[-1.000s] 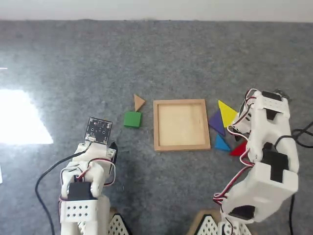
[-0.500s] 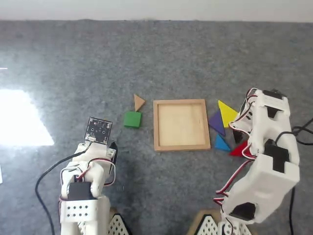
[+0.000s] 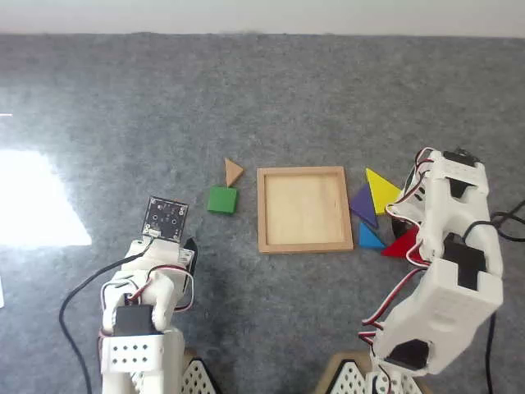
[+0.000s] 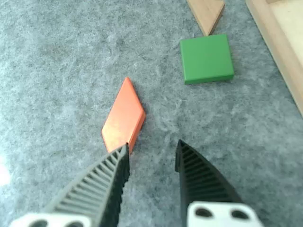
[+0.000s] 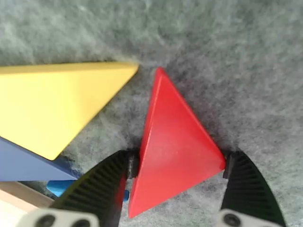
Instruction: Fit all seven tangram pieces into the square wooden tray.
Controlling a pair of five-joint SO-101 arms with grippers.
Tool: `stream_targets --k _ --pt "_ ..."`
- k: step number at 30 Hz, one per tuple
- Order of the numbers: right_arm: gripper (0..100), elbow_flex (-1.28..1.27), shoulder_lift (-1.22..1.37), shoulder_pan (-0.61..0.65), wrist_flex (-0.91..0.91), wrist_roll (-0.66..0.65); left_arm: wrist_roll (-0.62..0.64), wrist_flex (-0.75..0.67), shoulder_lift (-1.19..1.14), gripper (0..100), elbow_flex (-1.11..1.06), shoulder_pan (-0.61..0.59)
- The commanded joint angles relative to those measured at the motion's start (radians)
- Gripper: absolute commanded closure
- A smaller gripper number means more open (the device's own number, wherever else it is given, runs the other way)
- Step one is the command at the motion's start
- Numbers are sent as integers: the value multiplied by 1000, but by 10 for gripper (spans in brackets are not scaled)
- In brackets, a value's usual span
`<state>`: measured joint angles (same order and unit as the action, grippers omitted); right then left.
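While the left pincer (image 4: pixel 151 147) stays unmoved with its jaws apart, at the orange parallelogram (image 4: pixel 124 116) on the tabletop (image 3: pixel 123 98) left of the square wooden tray (image 3: pixel 303 174), the right pincer (image 5: pixel 180 163) is clamped on the red triangle (image 5: pixel 175 142). That triangle, right of the tray beside the yellow triangle (image 5: pixel 52 101), has shifted slightly nearer the tray.
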<state>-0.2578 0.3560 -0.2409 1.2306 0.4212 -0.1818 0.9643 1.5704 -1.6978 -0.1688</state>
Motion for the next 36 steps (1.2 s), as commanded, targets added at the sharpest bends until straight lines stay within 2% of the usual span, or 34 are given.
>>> stream_targets --k 1,10,23,28,32,36 --pt "756 43 -4 -13 -7 -15 -12 0 17 848 8 -6" --pt "757 37 -128 -2 22 -15 -12 0 17 848 8 -6" --pt "757 37 -283 125 91 -8 -12 0 17 848 8 -6" --pt "753 37 -305 61 116 3 -12 0 17 848 8 -6" --pt "675 -3 -260 21 51 -48 -12 0 17 848 8 -6" --pt "630 -44 -191 53 -35 -69 -12 0 17 848 8 -6"
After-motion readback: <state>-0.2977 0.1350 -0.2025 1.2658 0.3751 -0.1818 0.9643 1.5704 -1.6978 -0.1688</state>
